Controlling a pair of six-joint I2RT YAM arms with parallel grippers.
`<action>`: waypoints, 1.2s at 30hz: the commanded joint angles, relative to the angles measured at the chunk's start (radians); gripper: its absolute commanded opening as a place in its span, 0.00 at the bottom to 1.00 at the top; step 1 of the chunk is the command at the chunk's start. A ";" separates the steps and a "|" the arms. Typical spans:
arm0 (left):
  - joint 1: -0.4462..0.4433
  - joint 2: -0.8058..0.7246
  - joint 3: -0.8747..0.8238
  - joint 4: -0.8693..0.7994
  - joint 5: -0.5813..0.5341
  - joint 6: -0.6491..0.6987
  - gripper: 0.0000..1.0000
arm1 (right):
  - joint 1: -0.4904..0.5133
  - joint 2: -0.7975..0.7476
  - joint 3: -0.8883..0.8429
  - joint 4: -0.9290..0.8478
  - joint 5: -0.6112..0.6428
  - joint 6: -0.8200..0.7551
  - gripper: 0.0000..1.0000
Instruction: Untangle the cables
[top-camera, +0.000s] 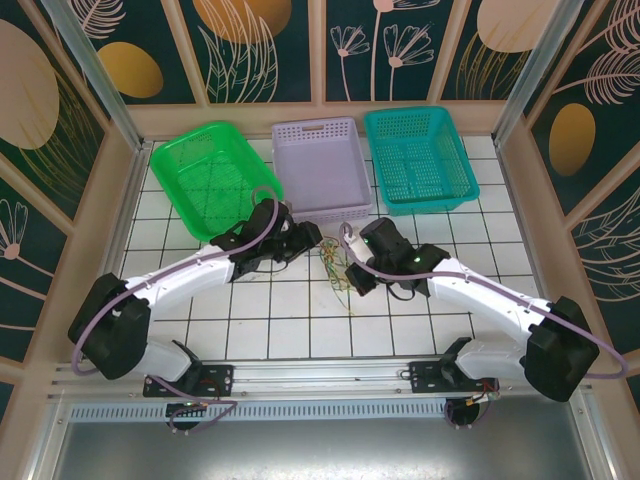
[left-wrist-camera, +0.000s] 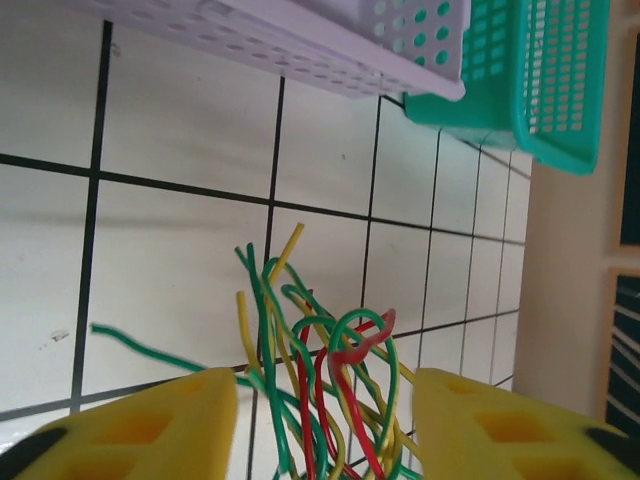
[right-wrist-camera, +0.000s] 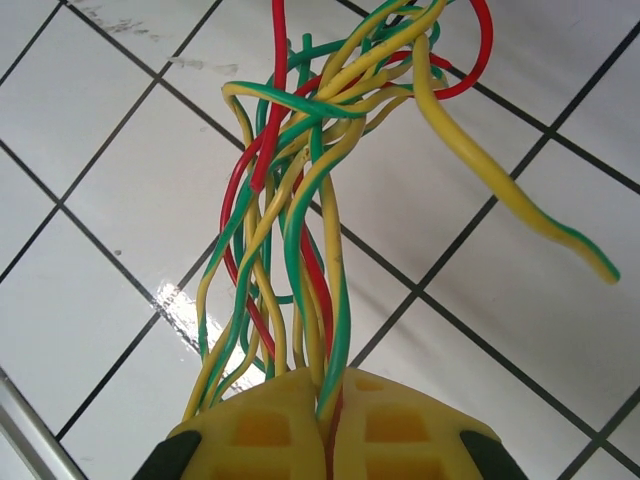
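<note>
The cables (right-wrist-camera: 300, 190) are a tangled bunch of yellow, green and red strands on the white tiled table (top-camera: 290, 320), between the two arms. My right gripper (right-wrist-camera: 330, 405) is shut on several strands at one end of the bunch; from above it sits at the bunch's right side (top-camera: 354, 268). My left gripper (left-wrist-camera: 325, 400) is open, its yellow fingers (left-wrist-camera: 140, 425) standing wide apart on either side of the looping cables (left-wrist-camera: 320, 350), and the pads are not pressing on them. In the top view the left gripper (top-camera: 310, 240) is at the upper left of the cables (top-camera: 336, 270).
Three baskets stand along the back: green (top-camera: 215, 175), lavender (top-camera: 322, 165) and teal (top-camera: 418, 158). The lavender basket's rim (left-wrist-camera: 300, 45) lies just beyond the left gripper. Frame rails border the table on both sides.
</note>
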 joint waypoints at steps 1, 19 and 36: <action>0.002 0.011 0.003 0.069 0.043 0.049 0.46 | 0.007 -0.008 0.037 -0.005 -0.057 -0.024 0.00; 0.000 -0.005 -0.035 0.069 0.084 0.099 0.13 | -0.008 0.030 0.080 -0.021 -0.101 -0.002 0.00; 0.154 -0.165 0.058 -0.290 -0.186 0.191 0.00 | -0.018 0.006 0.062 -0.108 -0.035 0.028 0.00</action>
